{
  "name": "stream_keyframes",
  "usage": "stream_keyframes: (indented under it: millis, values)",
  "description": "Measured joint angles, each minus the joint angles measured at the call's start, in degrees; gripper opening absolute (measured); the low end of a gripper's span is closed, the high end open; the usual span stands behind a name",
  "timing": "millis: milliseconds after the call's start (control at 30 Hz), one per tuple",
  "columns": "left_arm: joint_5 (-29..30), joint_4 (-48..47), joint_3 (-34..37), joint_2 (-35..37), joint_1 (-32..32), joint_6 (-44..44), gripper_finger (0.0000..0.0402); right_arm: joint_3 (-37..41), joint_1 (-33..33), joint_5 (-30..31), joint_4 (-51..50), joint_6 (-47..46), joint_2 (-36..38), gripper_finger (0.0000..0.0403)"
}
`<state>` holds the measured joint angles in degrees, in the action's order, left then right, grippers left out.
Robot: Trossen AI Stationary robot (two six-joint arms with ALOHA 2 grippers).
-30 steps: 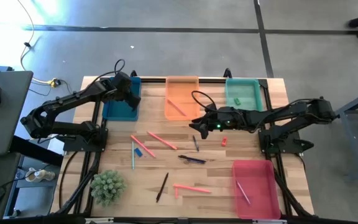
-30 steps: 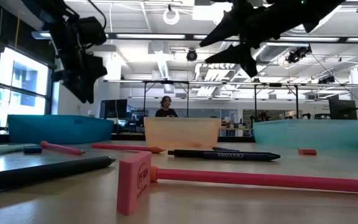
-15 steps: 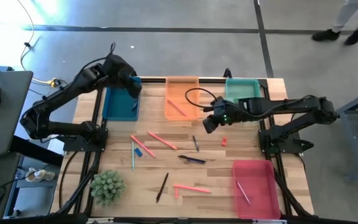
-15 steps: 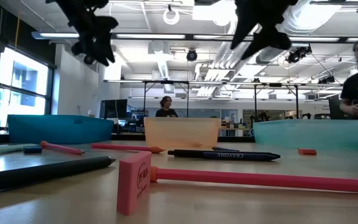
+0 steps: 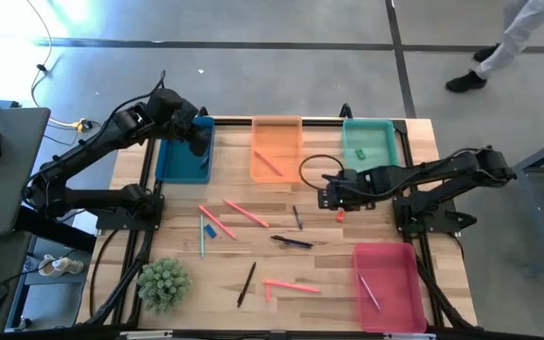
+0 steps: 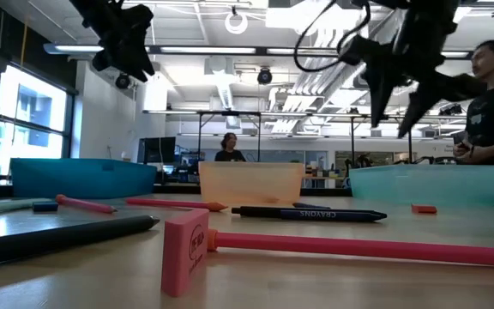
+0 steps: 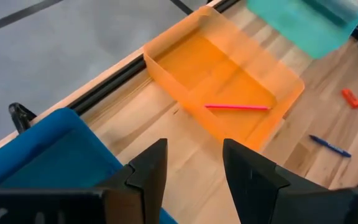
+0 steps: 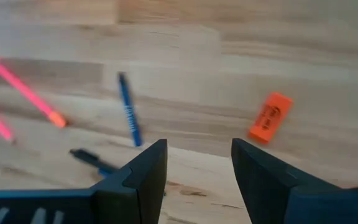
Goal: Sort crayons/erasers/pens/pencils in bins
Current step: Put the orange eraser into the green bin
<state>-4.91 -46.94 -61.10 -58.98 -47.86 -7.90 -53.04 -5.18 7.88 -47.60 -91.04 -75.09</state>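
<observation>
Near the centre of the high view, the right gripper (image 5: pixel 330 195) is held above the wooden table (image 5: pixel 178 222), its jaws apart with nothing between them. Just below it in that frame, a red-orange eraser (image 5: pixel 341 214) lies on the wood; in the right wrist view the same eraser (image 8: pixel 270 117) is seen beyond the fingers, with a blue pen (image 8: pixel 128 109) and pink sticks (image 8: pixel 21 87) farther off.

In the upper left of the high view, the left gripper (image 5: pixel 196 135) is raised over the dark blue bin (image 5: pixel 183 166). Its jaws are also apart and empty, as shown in the left wrist view, where the orange bin (image 7: pixel 225 81) with one pink stick (image 7: pixel 236 107) inside is seen ahead.

Along the top edge of the table the teal bin (image 5: pixel 367 142) is placed to the right of the orange one, and a green eraser (image 5: pixel 358 152) lies in it. The red-pink bin (image 5: pixel 387 283) sits at the lower right. Dark pens (image 5: pixel 291 242) and more pink sticks are scattered across the middle of the table. A small green plant (image 5: pixel 162 282) stands at the lower left.
</observation>
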Motion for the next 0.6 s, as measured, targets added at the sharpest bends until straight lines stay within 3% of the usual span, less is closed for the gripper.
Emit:
stream_keyframes:
  millis: [200,367,600]
  values:
    - [0.40,0.15,0.00,-0.02,-0.02,0.14,0.0143,4.31,-1.37,-0.10,-0.07,-10.42,0.00,0.0172]
    - [0.47,0.70,0.00,-0.02,-0.04,0.15,0.0143,7.33,-1.19,-3.64,-0.05,-12.34,0.00,0.0172]
    - [0.63,0.78,0.00,-0.02,-0.04,0.15,0.0143,11.20,-0.78,-3.64,5.49,-14.56,-0.72,0.0172]
